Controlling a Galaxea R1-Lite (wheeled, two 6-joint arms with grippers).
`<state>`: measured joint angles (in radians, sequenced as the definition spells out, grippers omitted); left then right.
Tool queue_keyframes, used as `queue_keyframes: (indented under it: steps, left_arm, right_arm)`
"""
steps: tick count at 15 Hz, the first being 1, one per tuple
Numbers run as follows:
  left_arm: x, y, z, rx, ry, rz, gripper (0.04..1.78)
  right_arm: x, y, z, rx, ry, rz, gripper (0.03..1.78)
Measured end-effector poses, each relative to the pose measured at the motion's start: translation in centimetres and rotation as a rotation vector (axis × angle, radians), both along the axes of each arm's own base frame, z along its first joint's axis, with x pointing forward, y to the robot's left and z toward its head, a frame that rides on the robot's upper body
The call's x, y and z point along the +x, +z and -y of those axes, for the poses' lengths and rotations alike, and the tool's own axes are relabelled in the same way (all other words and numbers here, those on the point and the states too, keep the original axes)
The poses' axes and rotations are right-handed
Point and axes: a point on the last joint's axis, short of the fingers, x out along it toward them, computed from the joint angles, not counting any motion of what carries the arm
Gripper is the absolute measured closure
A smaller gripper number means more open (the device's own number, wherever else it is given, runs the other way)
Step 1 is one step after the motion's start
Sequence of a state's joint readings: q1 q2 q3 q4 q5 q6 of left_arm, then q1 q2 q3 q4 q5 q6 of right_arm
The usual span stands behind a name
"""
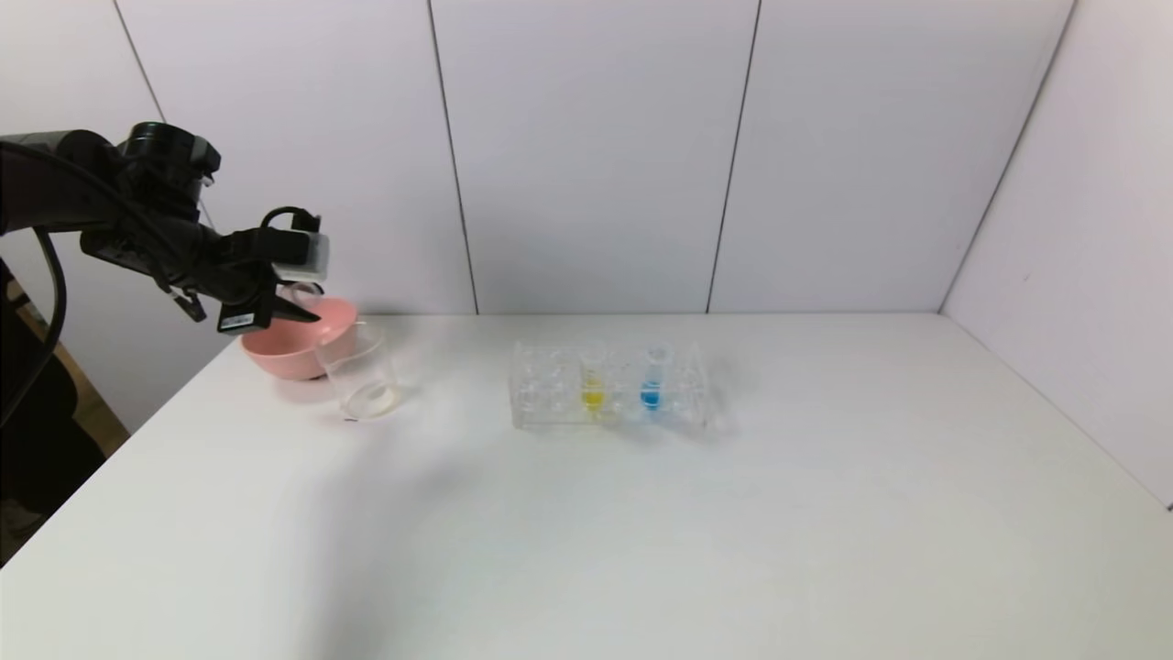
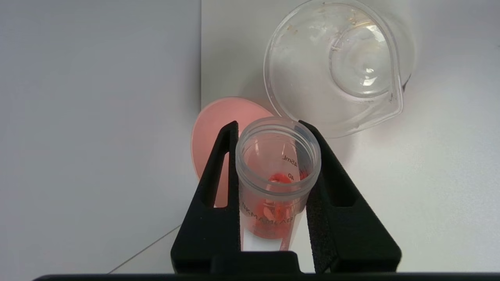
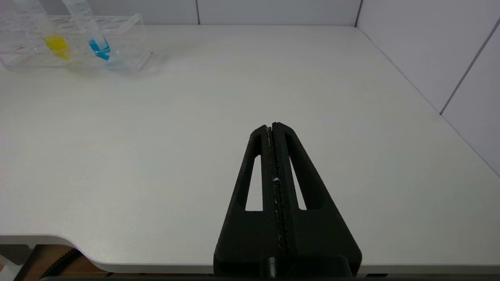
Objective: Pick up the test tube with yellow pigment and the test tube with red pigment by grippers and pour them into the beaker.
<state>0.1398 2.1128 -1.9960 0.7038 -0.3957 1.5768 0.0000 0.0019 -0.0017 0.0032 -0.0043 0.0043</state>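
The left claw [image 2: 275, 156] is raised over the far left part of the tabletop [image 1: 641, 513], at about 10 o'clock from the tabletop's middle. It pinches the test tube with red pigment [image 2: 276, 171] between its two fingers. The tube's open mouth points toward the wrist camera and its long axis runs away from it, down to the red liquid at the bottom. The tube is above the pink bowl [image 1: 293, 348]. The beaker [image 1: 362, 376] stands upright just beside the bowl, at its 4 o'clock. The test tube with yellow pigment [image 1: 593, 380] stands upright in the clear rack [image 1: 550, 394] near the middle, and a blue tube [image 1: 652, 380] stands at its 3 o'clock. The right claw [image 3: 272, 127] is pressed together over the near edge of the tabletop, holding nothing.
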Motion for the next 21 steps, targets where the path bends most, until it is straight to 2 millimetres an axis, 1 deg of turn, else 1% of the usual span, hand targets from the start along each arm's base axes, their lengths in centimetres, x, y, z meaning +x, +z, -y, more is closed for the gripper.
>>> queue_keyframes:
  steps: [7, 12, 17, 21]
  left_arm:
    - [-0.7, 0.2, 0.1, 0.006, 0.003, -0.036, 1.33]
    - [-0.8, 0.5, 0.0, 0.065, 0.057, -0.039, 1.33]
    - [-0.7, 0.4, 0.9, 0.039, 0.068, -0.053, 1.33]
    - [-0.7, 0.1, 1.0, 0.064, 0.096, -0.074, 1.33]
  right_arm:
    - [0.0, 0.0, 0.0, 0.0, 0.0, 0.0, 1.7]
    - [0.0, 0.0, 0.0, 0.0, 0.0, 0.0, 1.7]
    - [0.0, 0.0, 0.0, 0.0, 0.0, 0.0, 1.7]
    - [0.0, 0.0, 0.0, 0.0, 0.0, 0.0, 1.7]
